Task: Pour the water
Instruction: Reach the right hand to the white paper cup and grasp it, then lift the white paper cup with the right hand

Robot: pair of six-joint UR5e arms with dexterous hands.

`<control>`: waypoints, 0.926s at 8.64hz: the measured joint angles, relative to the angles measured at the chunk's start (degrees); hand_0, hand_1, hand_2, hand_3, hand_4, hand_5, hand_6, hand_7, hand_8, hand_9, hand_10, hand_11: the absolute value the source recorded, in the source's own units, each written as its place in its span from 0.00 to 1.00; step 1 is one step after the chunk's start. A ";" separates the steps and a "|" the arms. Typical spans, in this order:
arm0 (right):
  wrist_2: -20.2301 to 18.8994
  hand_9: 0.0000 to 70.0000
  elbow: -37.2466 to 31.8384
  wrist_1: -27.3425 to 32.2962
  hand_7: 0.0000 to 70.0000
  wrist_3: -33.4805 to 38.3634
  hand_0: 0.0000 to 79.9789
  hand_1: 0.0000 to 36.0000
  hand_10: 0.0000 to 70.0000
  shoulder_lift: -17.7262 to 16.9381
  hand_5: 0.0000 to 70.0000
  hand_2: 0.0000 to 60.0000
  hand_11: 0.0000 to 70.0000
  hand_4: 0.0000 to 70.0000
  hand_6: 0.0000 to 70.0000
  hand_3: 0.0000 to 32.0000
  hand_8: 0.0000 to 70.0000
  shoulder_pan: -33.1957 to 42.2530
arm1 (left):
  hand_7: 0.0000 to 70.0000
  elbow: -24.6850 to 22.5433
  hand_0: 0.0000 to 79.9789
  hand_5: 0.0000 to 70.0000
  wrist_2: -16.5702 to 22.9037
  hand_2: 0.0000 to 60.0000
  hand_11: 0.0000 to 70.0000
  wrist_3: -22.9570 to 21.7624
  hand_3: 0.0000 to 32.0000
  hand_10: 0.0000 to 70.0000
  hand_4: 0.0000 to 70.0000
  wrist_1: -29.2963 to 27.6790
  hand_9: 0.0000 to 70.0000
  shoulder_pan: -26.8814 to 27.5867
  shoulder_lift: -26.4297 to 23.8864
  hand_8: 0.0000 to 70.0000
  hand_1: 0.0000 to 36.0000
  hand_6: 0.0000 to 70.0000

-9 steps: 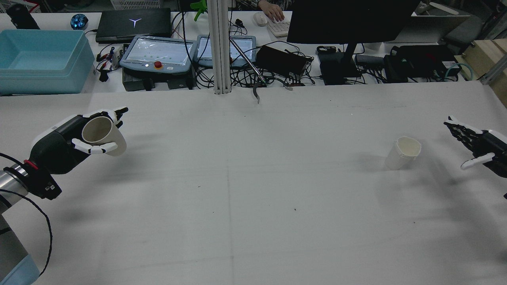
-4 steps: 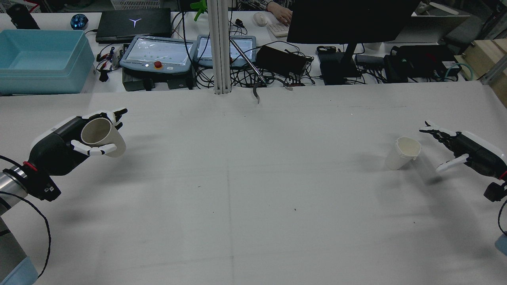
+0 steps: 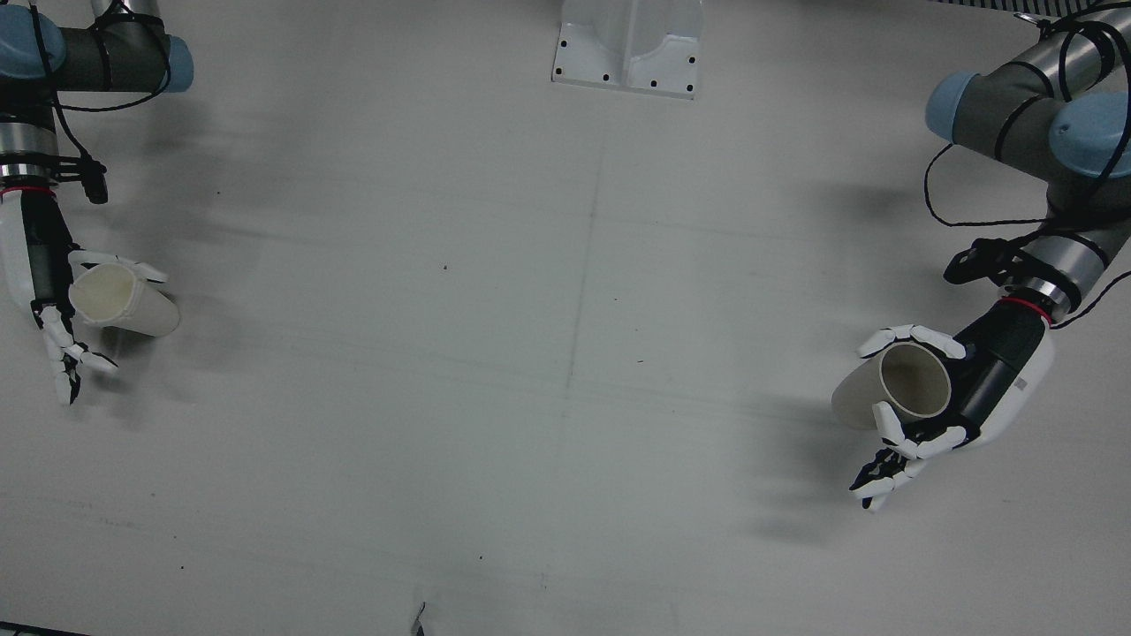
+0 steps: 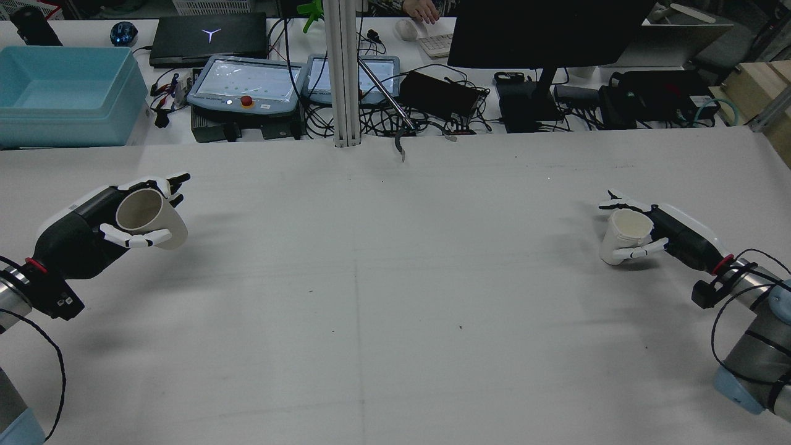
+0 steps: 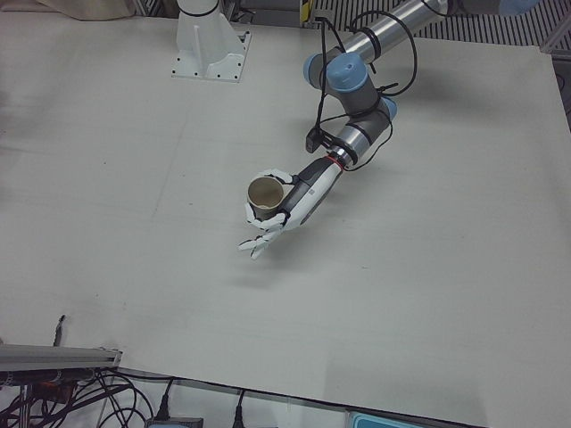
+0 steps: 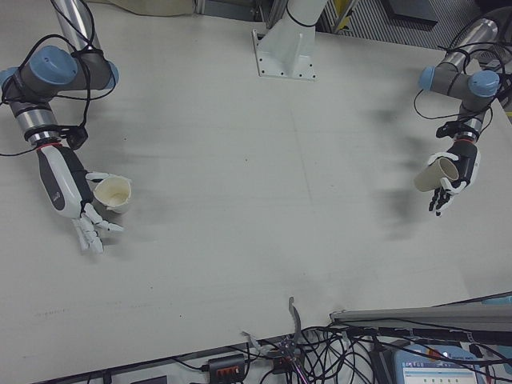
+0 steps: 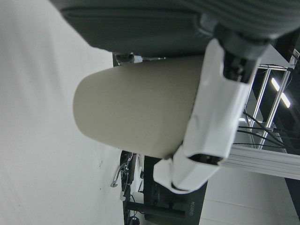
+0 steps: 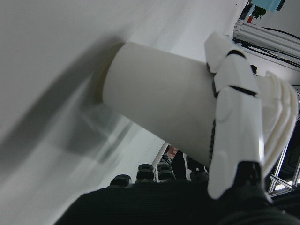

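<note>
My left hand (image 4: pixel 93 232) is shut on a beige paper cup (image 4: pixel 148 217) and holds it tilted above the table at the left; it also shows in the front view (image 3: pixel 981 389) with the cup (image 3: pixel 892 386). The cup's mouth faces up and back, and I see no water in it. My right hand (image 4: pixel 664 238) is closing round a white paper cup (image 4: pixel 625 238) that stands on the table at the right. Its fingers (image 8: pixel 234 117) still reach out past the cup. The right-front view shows this hand (image 6: pixel 72 196) and cup (image 6: pixel 112 192).
The white table (image 4: pixel 395 296) lies between the two hands. Beyond its far edge are a blue bin (image 4: pixel 65 93), teach pendants (image 4: pixel 247 83), a monitor (image 4: pixel 544 31) and cables. A metal post (image 4: pixel 342 74) stands at the back centre.
My right hand has moved in from the right edge to the white cup and is closing its fingers round it. My left hand with the beige cup has drifted slightly left and down.
</note>
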 measured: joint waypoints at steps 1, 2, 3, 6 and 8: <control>1.72 0.25 0.83 -0.30 0.47 -0.12 1.00 1.00 0.15 0.45 0.76 1.00 0.27 0.68 0.31 0.00 0.21 -1.80 | 0.26 0.01 1.00 1.00 0.03 1.00 0.12 0.00 0.00 0.04 0.47 -1.40 0.04 -0.03 1.39 0.08 1.00 0.11; 3.22 0.61 2.05 -1.25 0.81 -0.19 1.00 1.00 0.44 0.66 1.00 1.00 0.68 0.78 0.71 0.00 0.50 -3.16 | 0.26 0.11 1.00 1.00 0.05 1.00 0.12 0.00 0.00 0.04 0.48 -2.78 0.04 -0.05 2.71 0.08 1.00 0.11; 4.69 0.97 4.02 -3.26 1.00 -0.19 1.00 1.00 0.79 0.76 1.00 1.00 1.00 0.69 1.00 0.00 0.79 -4.26 | 0.26 0.21 1.00 1.00 0.09 1.00 0.12 0.00 0.00 0.04 0.48 -3.93 0.04 -0.05 3.79 0.07 1.00 0.11; 6.49 0.97 9.78 -9.14 1.00 0.53 1.00 1.00 0.81 0.71 1.00 1.00 1.00 0.73 1.00 0.00 0.81 -5.43 | 0.27 -1.31 1.00 1.00 0.26 1.00 0.10 0.06 0.00 0.02 0.50 -3.73 0.04 -0.08 5.13 0.07 1.00 0.12; 6.40 0.85 17.08 -14.17 1.00 5.43 1.00 1.00 0.70 0.41 1.00 1.00 1.00 0.96 1.00 0.00 0.72 -2.64 | 0.27 -3.75 1.00 1.00 1.11 1.00 0.11 0.39 0.00 0.03 0.52 2.34 0.03 0.39 2.51 0.07 1.00 0.13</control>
